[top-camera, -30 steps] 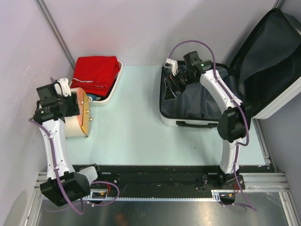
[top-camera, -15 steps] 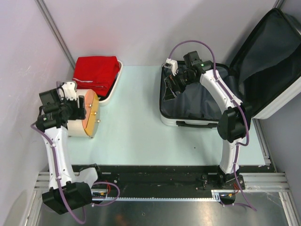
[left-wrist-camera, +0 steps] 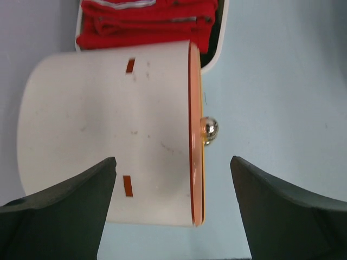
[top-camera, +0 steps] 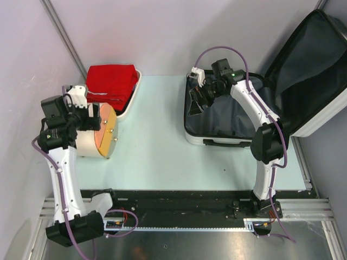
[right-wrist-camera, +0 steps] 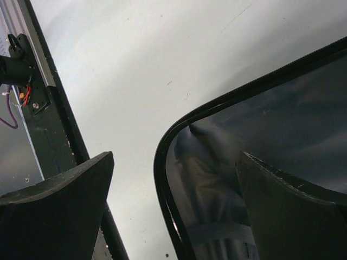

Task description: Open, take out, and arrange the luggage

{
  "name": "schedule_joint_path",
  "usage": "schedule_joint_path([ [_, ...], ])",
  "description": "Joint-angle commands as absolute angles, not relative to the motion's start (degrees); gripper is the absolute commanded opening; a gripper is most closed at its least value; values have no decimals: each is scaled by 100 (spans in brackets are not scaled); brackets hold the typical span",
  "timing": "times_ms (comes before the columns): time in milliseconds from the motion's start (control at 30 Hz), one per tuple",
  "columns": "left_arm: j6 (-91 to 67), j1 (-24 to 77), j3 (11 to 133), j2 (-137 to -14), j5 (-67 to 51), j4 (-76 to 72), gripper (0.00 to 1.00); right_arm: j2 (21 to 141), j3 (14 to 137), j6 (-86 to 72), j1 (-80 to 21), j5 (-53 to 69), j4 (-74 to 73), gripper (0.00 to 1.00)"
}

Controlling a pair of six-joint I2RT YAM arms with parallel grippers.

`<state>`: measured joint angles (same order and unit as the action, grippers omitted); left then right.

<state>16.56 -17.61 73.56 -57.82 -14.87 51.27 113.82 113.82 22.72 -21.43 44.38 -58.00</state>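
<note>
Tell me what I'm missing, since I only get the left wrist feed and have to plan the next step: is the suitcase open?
Observer: Yes. The suitcase lies open at the right of the table, its lid leaning back.
Operator: Where is the right gripper?
Observer: The right gripper hangs over the suitcase's left end, jaws apart, holding nothing.
Operator: Anything inside to take out?
Observer: Only dark lining shows; I cannot tell what its folds hide.
</note>
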Motion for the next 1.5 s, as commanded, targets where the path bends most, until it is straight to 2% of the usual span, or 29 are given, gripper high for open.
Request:
schedule_joint_path([
  [0,1758,-1512,7585,-5643,-1337,4825,91,11373,11487,2250,-2188,4518,-5687,100],
  [200,1723,-1258,7891,-5677,-1275,4825,93,11382,11540,2250,-2197,4456,-5678,100],
  [333,1652,-468,8313,-6002,-897,4843,99,11338,11593,2171,-2162,4281,-5564,100],
  [500,1714,262,9147,-6766,-633,4869,100,11084,11453,1855,-1803,3947,-5177,100],
  [733,1653,1431,10352,-8435,-158,4860,100,10012,10118,1389,-1057,3288,-3510,100],
  [867,1345,1783,11038,-9376,-211,4860,100,9336,8707,994,-608,2954,-2577,100],
  [1000,1012,1995,11425,-10333,-395,4825,100,8939,7833,888,-185,2945,-2030,100],
  [1200,581,1995,11216,-10995,-563,4711,100,8649,6927,984,-44,2821,-1635,100],
  [1467,650,1995,11039,-10960,-668,4465,100,8569,6820,879,-44,2892,-1451,100],
])
